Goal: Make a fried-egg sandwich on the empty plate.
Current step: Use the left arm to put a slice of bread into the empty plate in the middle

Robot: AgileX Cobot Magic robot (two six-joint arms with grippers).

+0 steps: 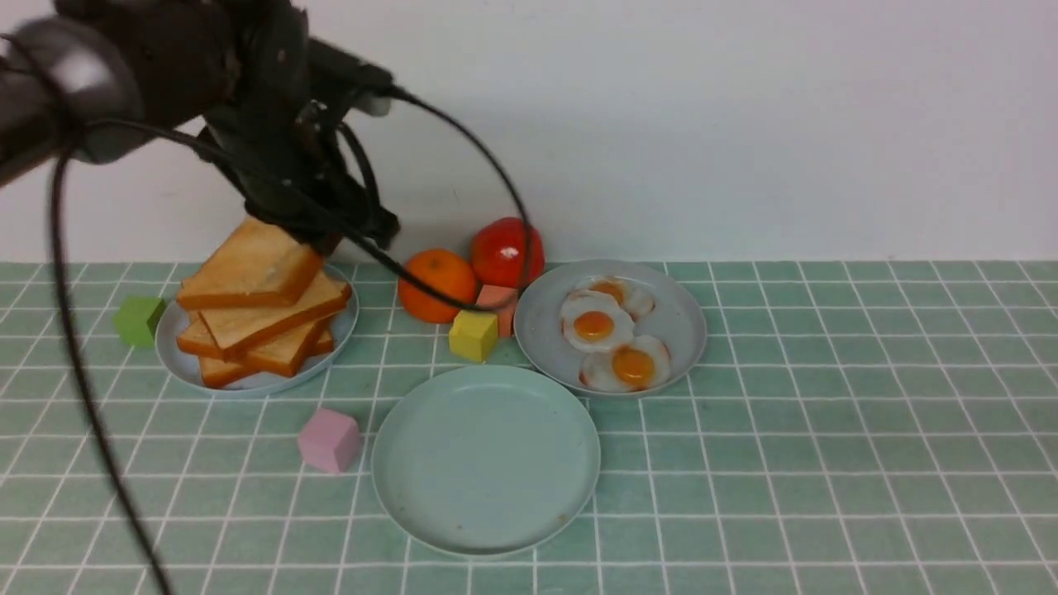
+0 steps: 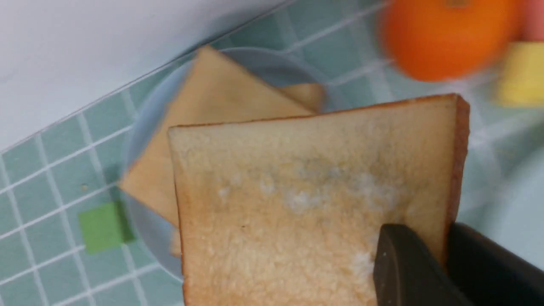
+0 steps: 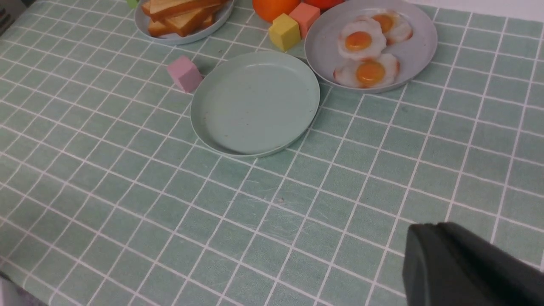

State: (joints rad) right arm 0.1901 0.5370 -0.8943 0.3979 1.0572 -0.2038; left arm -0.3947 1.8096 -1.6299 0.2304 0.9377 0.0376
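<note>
My left gripper (image 1: 318,240) is shut on a golden-brown toast slice (image 1: 252,266), holding it by one edge, tilted, just above the toast stack (image 1: 264,335) on a grey-blue plate (image 1: 186,364). In the left wrist view the held slice (image 2: 306,191) fills about a third of the frame, its edge between the two black fingers (image 2: 403,263). The empty mint-green plate (image 1: 486,459) lies in front, also in the right wrist view (image 3: 255,102). Three fried eggs (image 1: 597,324) lie on another grey-blue plate (image 1: 686,330). My right gripper (image 3: 429,242) hovers above the tablecloth, jaws together, empty; it is out of the front view.
An orange (image 1: 436,284) and a red tomato (image 1: 506,249) sit at the back between the two grey-blue plates. Yellow (image 1: 473,335), salmon (image 1: 498,304), pink (image 1: 329,440) and green (image 1: 139,321) cubes lie about. A black cable (image 1: 488,165) loops from the left arm over the orange.
</note>
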